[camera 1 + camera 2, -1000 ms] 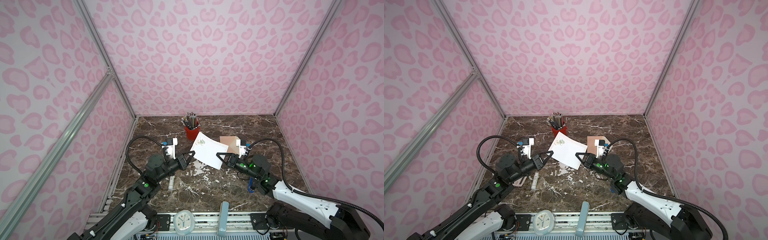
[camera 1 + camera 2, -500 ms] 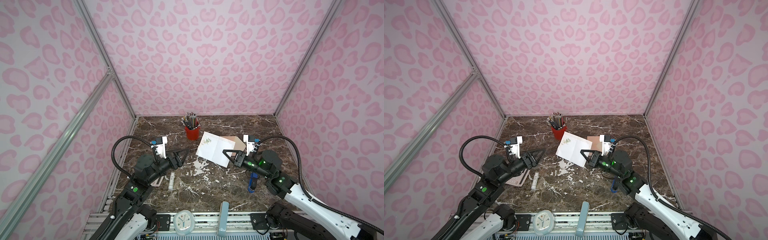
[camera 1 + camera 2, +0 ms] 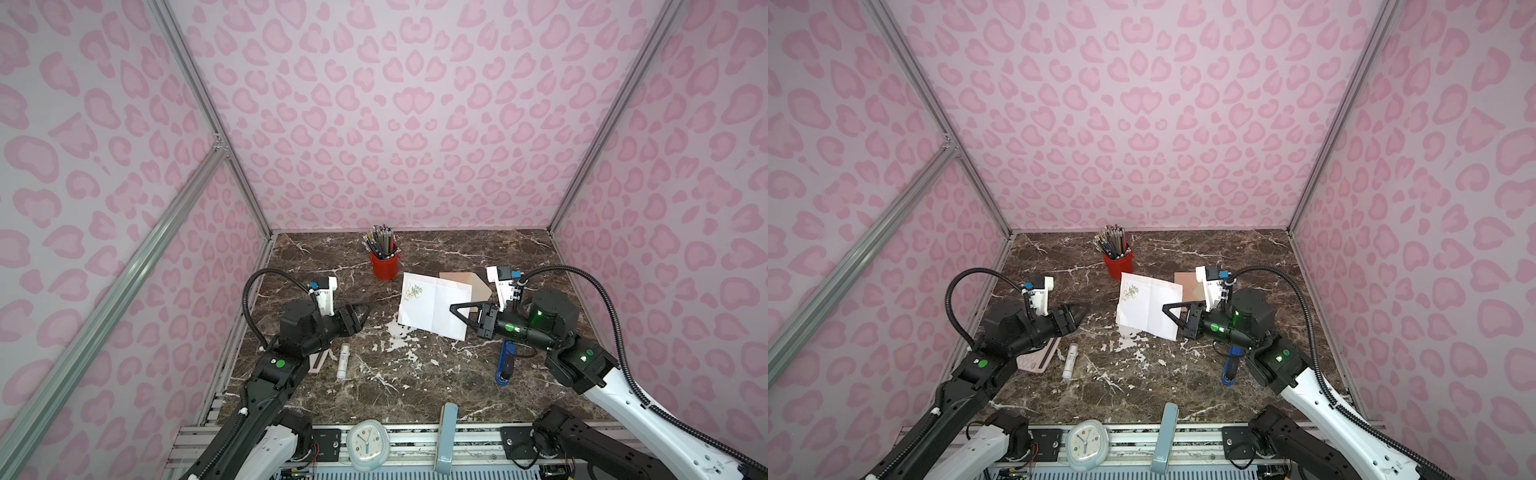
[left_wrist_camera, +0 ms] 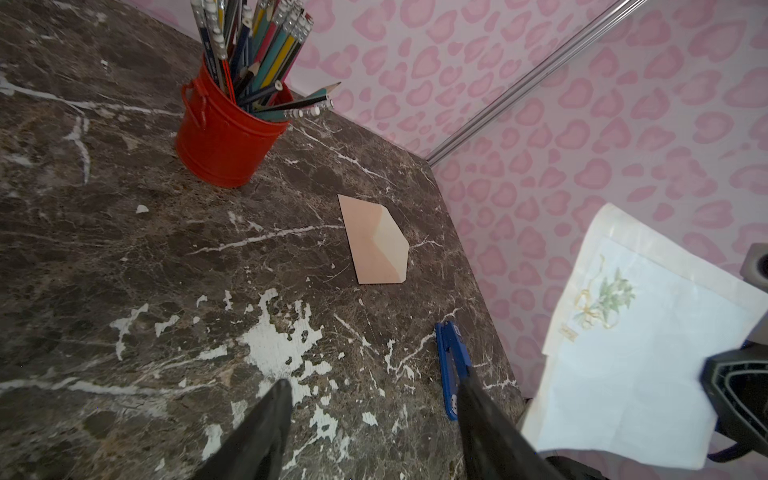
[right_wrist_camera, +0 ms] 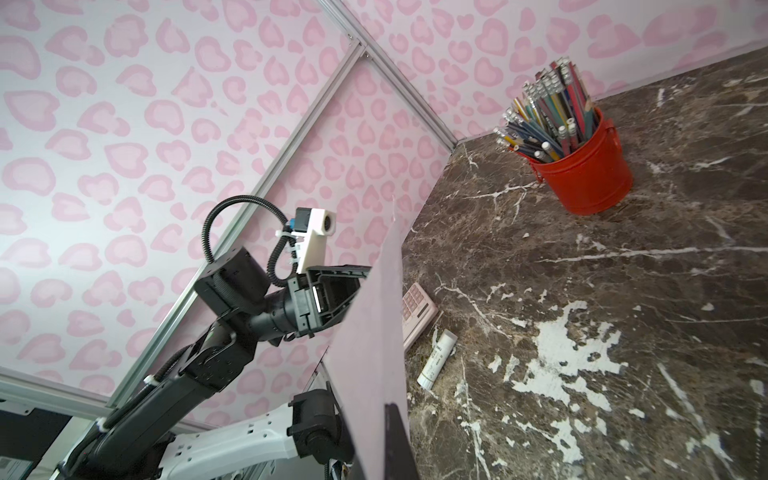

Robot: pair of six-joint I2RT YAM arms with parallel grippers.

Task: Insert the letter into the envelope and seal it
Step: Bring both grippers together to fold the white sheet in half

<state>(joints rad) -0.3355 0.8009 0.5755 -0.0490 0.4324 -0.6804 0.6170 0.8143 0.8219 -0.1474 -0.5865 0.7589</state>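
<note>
**Top views: letter in the right gripper's pinch, envelope flat on the table**

In both top views the letter sits at or just right of centre in the frame, just below the red pencil bucket. It is a thin white sheet with fold creases across it. A small green sprig tied with a yellowish ribbon is drawn near its upper left corner. The left wrist view shows the letter held up off the marble table, with a tiny gold mark under the drawing that is too small to read.

The right gripper has its fingers pressed together on the sheet's right edge. The left gripper hangs at centre left, fingers spread and holding nothing.

The envelope lies flat on the table just right of centre, its left part hidden behind the letter. It is peach-pink with a paler pointed flap.

At lower left the white glue stick carries small print that cannot be read. The pink calculator beside it lies partly under the left arm. The blue tool at lower right has a white mark, also unreadable
</note>
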